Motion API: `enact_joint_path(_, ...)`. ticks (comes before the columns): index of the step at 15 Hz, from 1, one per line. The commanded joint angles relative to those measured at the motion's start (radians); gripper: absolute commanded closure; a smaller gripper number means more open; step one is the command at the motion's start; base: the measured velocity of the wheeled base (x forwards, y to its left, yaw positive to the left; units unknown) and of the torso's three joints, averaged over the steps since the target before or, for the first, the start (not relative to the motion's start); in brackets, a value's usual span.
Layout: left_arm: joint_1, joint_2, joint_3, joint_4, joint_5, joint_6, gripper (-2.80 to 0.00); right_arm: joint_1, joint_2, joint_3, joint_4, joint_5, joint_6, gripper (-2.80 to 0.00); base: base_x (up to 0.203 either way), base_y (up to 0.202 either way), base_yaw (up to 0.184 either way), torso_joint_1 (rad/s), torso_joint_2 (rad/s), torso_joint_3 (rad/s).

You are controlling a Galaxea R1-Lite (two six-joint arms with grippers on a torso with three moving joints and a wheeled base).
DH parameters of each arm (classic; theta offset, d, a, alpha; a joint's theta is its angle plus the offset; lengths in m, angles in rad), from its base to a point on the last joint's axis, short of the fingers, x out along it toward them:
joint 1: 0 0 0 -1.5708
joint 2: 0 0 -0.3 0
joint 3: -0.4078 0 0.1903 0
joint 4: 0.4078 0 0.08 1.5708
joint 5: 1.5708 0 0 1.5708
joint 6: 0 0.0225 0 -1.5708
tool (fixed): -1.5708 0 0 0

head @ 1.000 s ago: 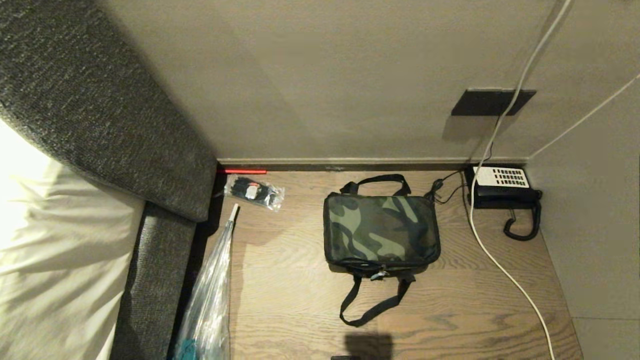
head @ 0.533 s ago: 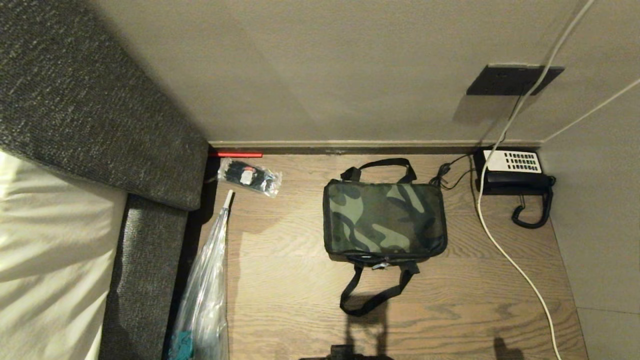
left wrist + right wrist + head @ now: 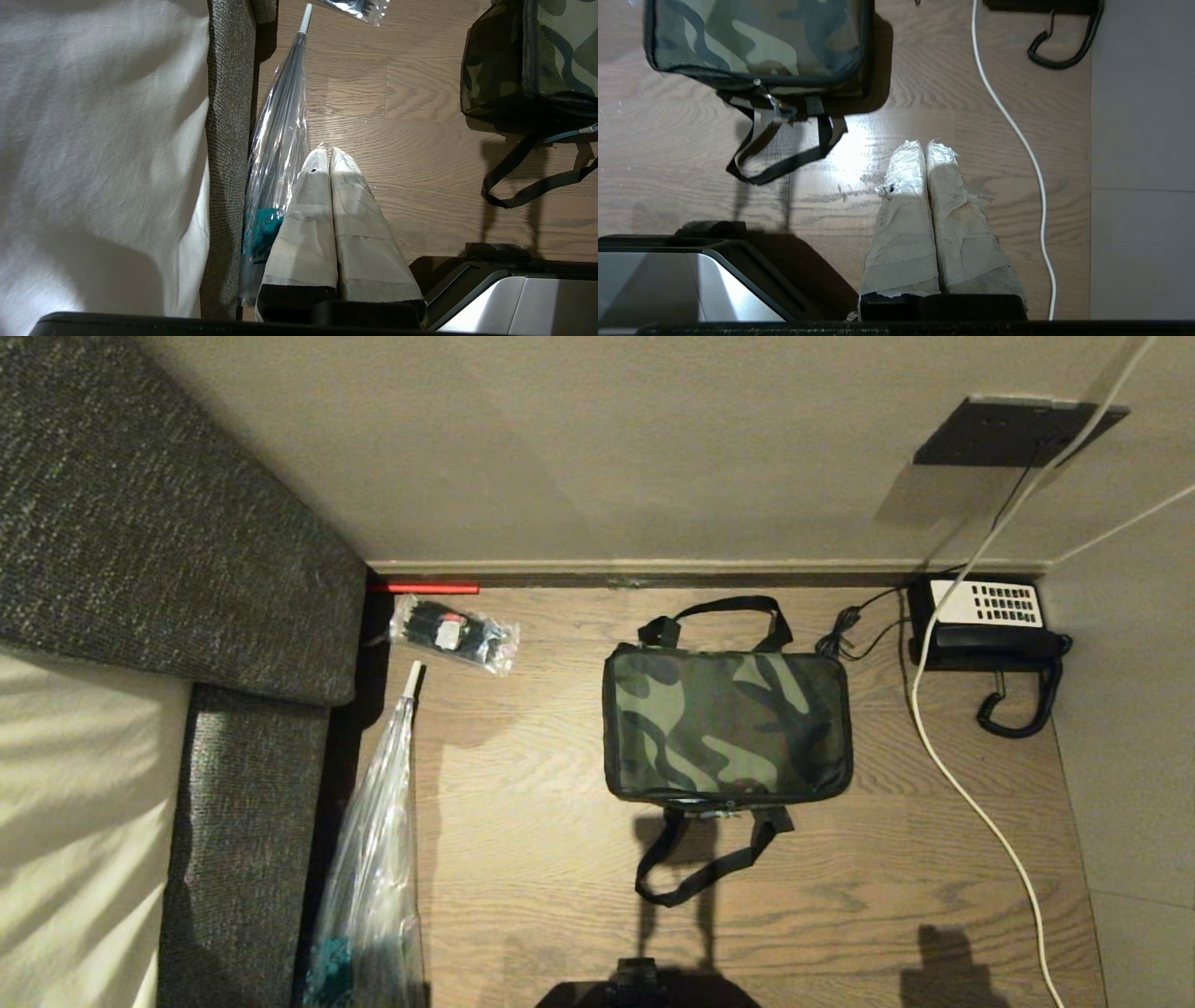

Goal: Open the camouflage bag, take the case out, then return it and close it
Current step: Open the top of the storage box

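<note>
The camouflage bag (image 3: 726,723) lies zipped shut on the wooden tabletop, one black strap handle toward the wall and one looped toward me. Its corner shows in the left wrist view (image 3: 528,56) and its near edge with the zipper pull in the right wrist view (image 3: 756,42). The case is hidden. My left gripper (image 3: 329,151) hangs shut and empty over bare wood, well short of the bag. My right gripper (image 3: 925,143) is shut and empty too, off the bag's other near corner. Neither arm shows in the head view.
A folded clear plastic umbrella (image 3: 369,877) lies along the grey headboard (image 3: 177,523) at the left. A small clear packet of black items (image 3: 453,633) sits near the wall. A black telephone (image 3: 985,625) stands at the back right, and a white cable (image 3: 971,803) runs down the tabletop.
The whole head view has shifted: the camera has tilted further down, so the bag, phone and wall edge sit higher in the picture. Nothing on the table has moved.
</note>
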Motion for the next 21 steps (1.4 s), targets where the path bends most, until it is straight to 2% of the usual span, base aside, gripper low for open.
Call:
enact_joint_path(1, 0.0, 0.001, 0.002, 0.0, 0.0, 0.0, 0.0, 0.0, 0.0, 0.002, 0.0, -0.001, 0.0, 0.0, 0.0, 0.0, 0.0, 0.005, 0.0, -0.095)
enact_joint_path(21, 0.0, 0.001, 0.002, 0.0, 0.0, -0.001, 0.0, 0.0, 0.0, 0.002, 0.0, -0.001, -0.002, 0.0, 0.0, 0.0, 0.0, 0.0, 0.0, -0.004)
